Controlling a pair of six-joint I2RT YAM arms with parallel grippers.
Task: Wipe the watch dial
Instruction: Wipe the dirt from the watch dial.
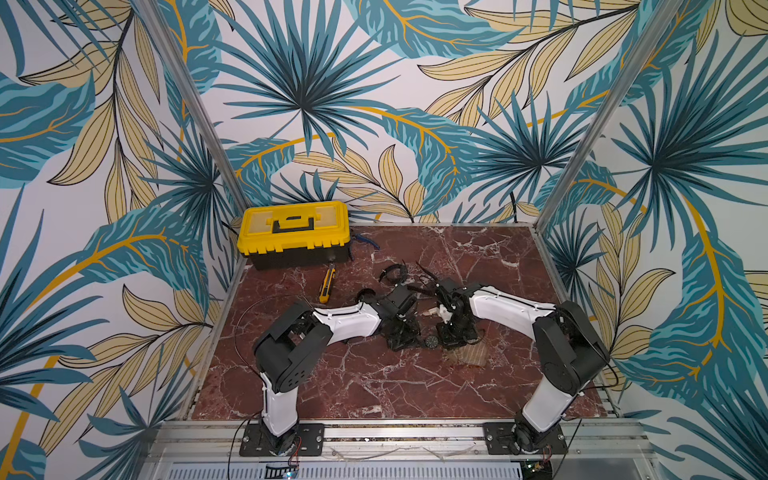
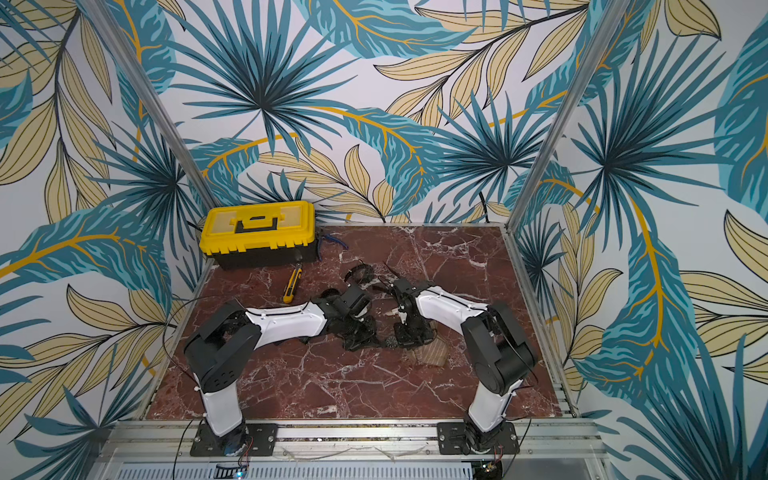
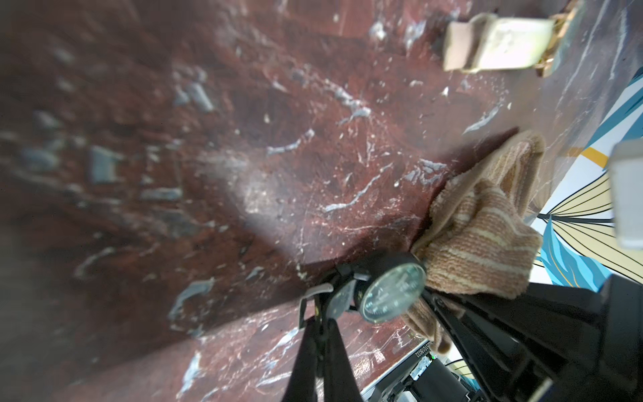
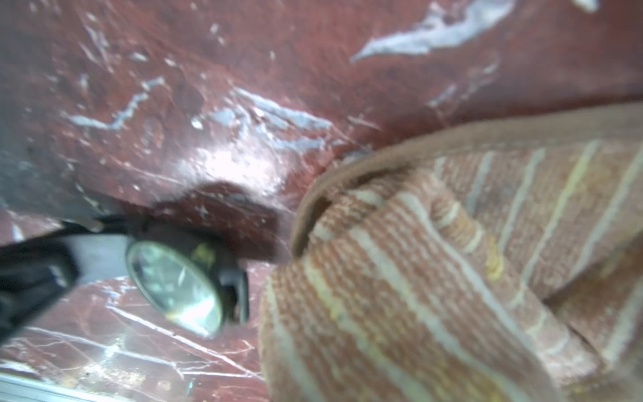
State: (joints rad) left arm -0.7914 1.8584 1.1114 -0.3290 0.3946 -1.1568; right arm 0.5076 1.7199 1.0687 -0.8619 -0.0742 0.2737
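Striped cloth [image 4: 452, 278] was bunched just beside the watch dial [image 4: 174, 285], above the marble worktop [image 3: 243, 139]. Left fingers [image 3: 304, 355] were clamped on the watch strap [image 4: 94, 254]. Whether the right fingers [image 3: 487, 313] gripped anything could not be determined.

Surface [image 1: 374, 386]: red-brown marble with white veins.
Toolbox [image 1: 294, 232]: yellow and black, lid shut, far left corner.
Tool [image 1: 368, 242]: blue handles, just right of the toolbox.
Knife [image 1: 327, 284]: yellow, just near of the toolbox.
Strap [image 1: 394, 274]: black, curled, far of centre.
Cloth [image 1: 469, 357]: striped tan, right of centre, partly resting.
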